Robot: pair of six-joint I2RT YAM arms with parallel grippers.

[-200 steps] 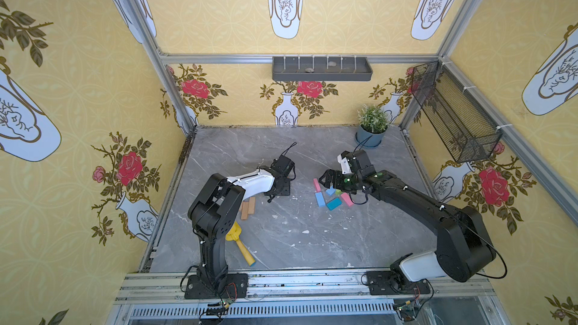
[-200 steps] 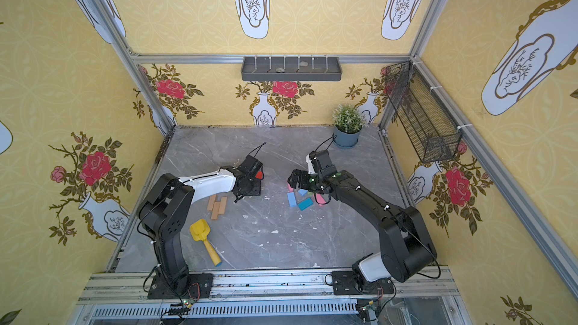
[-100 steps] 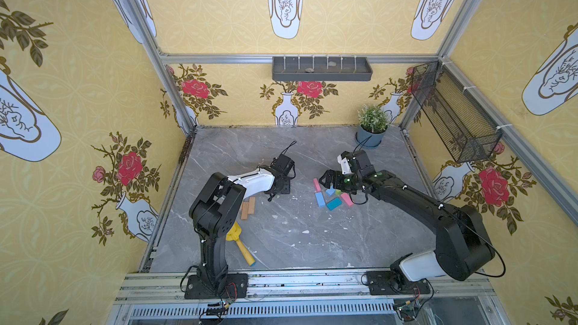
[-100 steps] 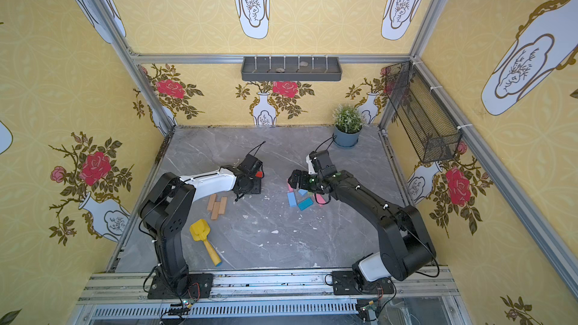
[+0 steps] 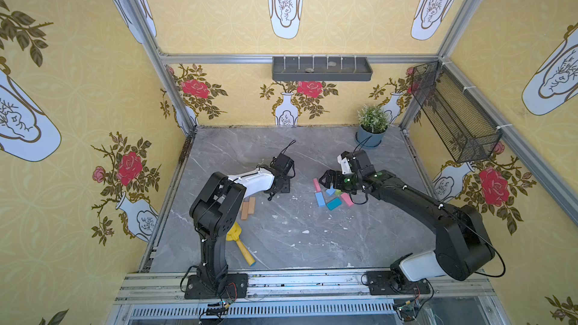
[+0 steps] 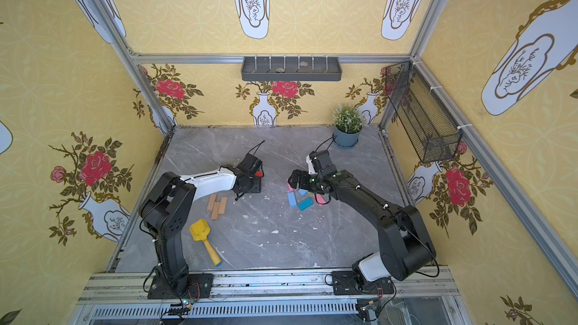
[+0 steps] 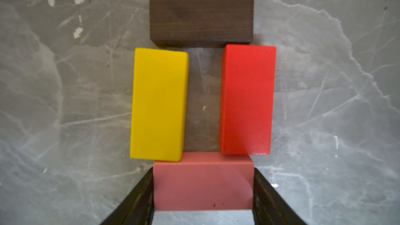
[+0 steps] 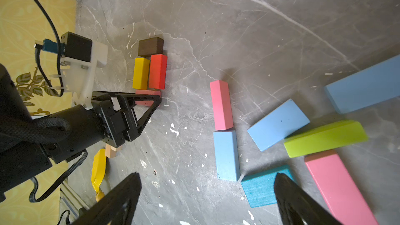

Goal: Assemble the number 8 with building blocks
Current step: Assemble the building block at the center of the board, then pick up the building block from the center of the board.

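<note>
Surface: I see a grey marble-look slab point(image 5: 281, 232), veined and scuffed, with white flecks scattered mostly across the middle.
Room: yellow wallpaper with roses and vases covers the walls point(image 5: 234, 20), and aluminium posts stand at the corners.
Fittings: a grey shelf tray point(image 5: 322, 70) hangs on the back wall. A black mesh basket point(image 5: 453, 114) hangs on the right wall, and a potted plant point(image 5: 372, 126) stands in the far right corner.
Front edge: both arm bases are bolted to a metal rail point(image 5: 312, 279).
Figure so far: a dark brown block point(image 7: 201, 14) lies across one end. A yellow block point(image 7: 159, 104) and a red block point(image 7: 246, 100) lie side by side with a strip of slab between them. A dusty pink block point(image 7: 203, 191) lies across the other end, meeting both.
Left gripper point(image 7: 203, 169): my fingers are opening at both short ends of the dusty pink block, which lies flat on the slab.
Right gripper point(image 8: 206, 182): spread wide with nothing in it, hanging over the loose blocks point(image 5: 331, 196). These are pink, light blue, teal and green, and lie right of centre.
Spares: three tan blocks point(image 6: 217, 206) lie beside the left arm, and a yellow toy shovel point(image 6: 203, 239) lies nearer the rail.
</note>
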